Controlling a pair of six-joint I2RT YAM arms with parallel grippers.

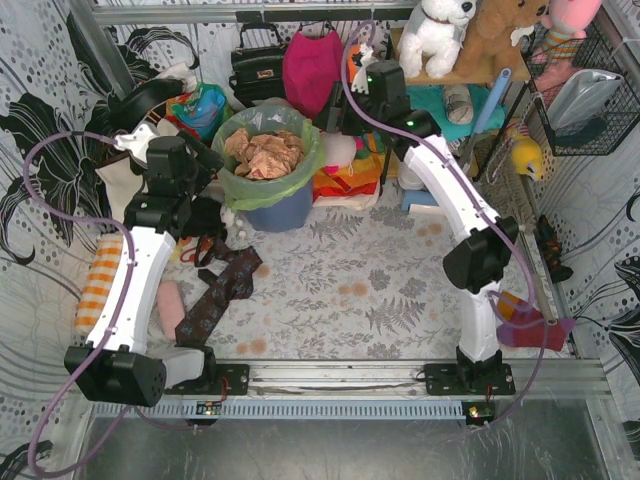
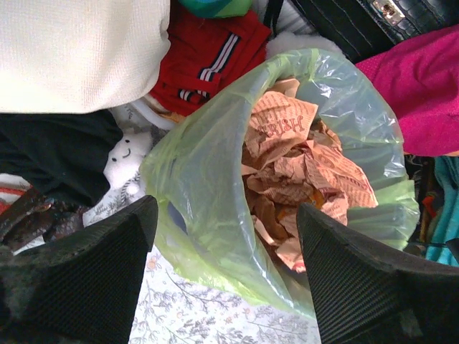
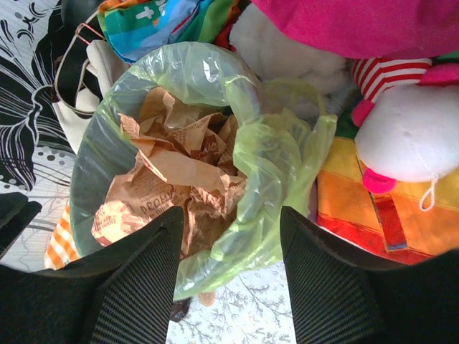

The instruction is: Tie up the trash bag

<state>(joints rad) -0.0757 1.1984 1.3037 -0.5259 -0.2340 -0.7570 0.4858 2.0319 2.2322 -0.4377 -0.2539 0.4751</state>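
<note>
Evidently nothing is tied yet. Far back on the table [image 1: 400, 290], the blue-grey bin [image 1: 285, 215] holds the trash bag [image 1: 240, 188], its mouth wide open, its rim folded over the bin and crumpled brown paper [image 1: 265, 152] showing inside. The 2 tools flank it: the left gripper [image 2: 226, 208] and right gripper [image 3: 231, 211] both hang spread apart over the rim, grasping nothing. Gathering the rim and knotting it are all left to do.
</note>
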